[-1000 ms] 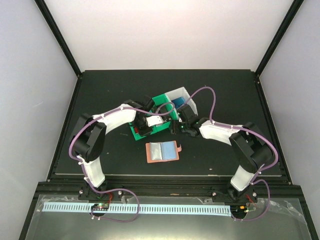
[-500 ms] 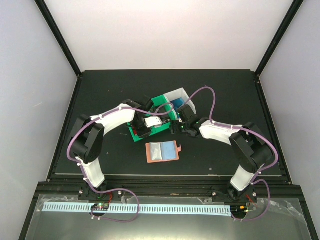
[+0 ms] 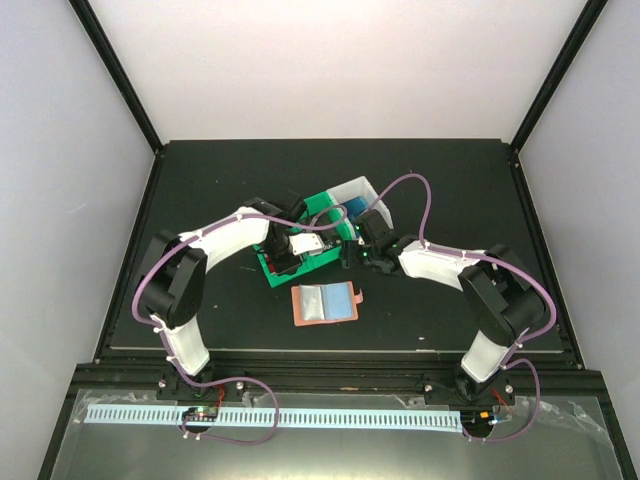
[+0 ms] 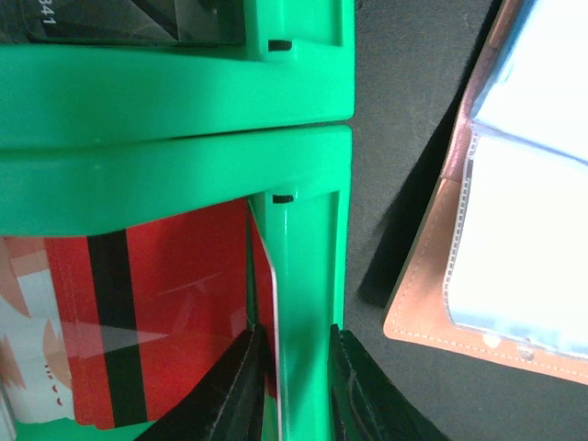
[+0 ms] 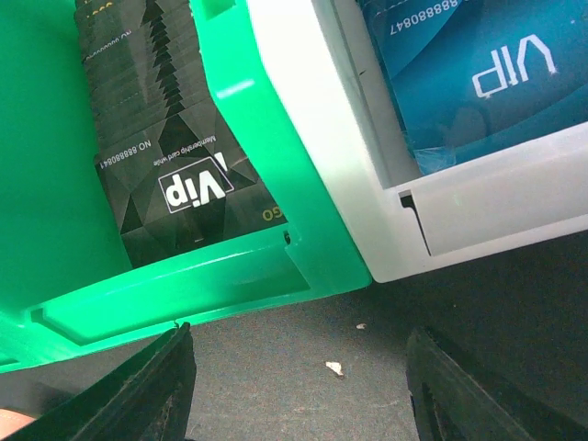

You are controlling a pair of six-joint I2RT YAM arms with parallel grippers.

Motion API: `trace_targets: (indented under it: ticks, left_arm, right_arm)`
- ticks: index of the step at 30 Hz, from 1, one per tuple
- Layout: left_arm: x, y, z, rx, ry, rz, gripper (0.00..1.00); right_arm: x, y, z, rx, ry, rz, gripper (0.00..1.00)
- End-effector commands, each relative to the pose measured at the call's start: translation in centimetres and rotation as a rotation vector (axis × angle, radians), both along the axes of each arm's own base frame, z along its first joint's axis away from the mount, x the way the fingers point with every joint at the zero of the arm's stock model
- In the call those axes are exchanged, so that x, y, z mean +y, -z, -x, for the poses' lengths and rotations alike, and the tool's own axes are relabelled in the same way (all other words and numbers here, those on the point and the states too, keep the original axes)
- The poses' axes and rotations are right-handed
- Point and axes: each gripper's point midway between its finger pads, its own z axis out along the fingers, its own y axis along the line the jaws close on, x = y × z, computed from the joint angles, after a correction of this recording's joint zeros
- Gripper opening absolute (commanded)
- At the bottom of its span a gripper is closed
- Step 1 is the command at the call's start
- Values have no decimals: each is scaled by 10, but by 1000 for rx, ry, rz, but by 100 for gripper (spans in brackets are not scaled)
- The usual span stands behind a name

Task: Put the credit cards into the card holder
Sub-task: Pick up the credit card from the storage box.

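Observation:
Red and white credit cards (image 4: 156, 322) stand in a green bin (image 4: 308, 257). One red card leans against the inside of the bin's wall. My left gripper (image 4: 296, 335) (image 3: 287, 262) straddles that wall, one finger by the red card and the other outside the wall, and it is still closing on both. The card holder (image 3: 325, 303) (image 4: 423, 303) lies open on the black table just in front of the bin, its clear slots up. My right gripper (image 5: 299, 354) (image 3: 350, 256) hangs open over bare table at the bins' front corner, holding nothing.
A second green bin (image 5: 276, 266) holds black VIP cards (image 5: 175, 175). A white bin (image 5: 312, 165) beside it holds a blue VIP card (image 5: 478, 73). The bins (image 3: 330, 215) cluster mid-table between both wrists. Small crumbs (image 5: 335, 367) lie under the right gripper.
The left wrist has edged slightly over the green bin and its jaws have narrowed around the wall and card. The right arm and the card holder have not moved.

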Motion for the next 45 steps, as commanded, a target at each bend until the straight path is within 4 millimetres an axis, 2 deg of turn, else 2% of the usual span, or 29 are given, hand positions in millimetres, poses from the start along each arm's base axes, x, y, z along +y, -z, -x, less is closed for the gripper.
trace_targets:
  ticks: [1,5,11,15,18,22,24,29,33,36,39,42,45]
  left_arm:
    - [-4,-20,0,-16,5,23,18]
    - [-5,-24,-2,-15,-2,24,15]
    - [-7,-35,-4,-30,-11,44,2]
    - [-7,-48,-9,-64,-27,57,2]
    - [-9,-66,-13,-103,-45,88,2]
    - [-12,-104,-15,-170,-75,155,1]
    - [-11,-127,-12,-209,-94,202,2]
    - [-14,-179,-4,-275,-214,364,2]
    - [-37,-223,17,-173,-345,640,1]
    - [-57,-253,39,-5,-431,860,1]
    - [-65,-263,50,196,-600,975,2]
    - [-69,-268,63,360,-710,1084,2]
    - [-66,-267,74,462,-775,1189,2]
  right_arm:
    - [-2,-5,-8,-33,5,14,64]
    - [-3,-4,-8,-30,3,18,64]
    - [-2,-10,-9,-43,0,10,64]
    - [-1,-17,-9,-51,-2,1,64]
    - [1,-28,-8,-62,-12,-19,64]
    - [9,-60,-4,-100,-57,-90,65]
    - [16,-86,1,-130,-96,-150,68]
    - [41,-143,32,-148,-268,-362,77]
    - [59,-188,66,-125,-411,-593,83]
    - [62,-218,80,-116,-424,-739,84]
    - [59,-235,90,-84,-387,-837,84]
    - [56,-240,101,-10,-340,-911,76]
    - [55,-245,120,26,-368,-959,68]
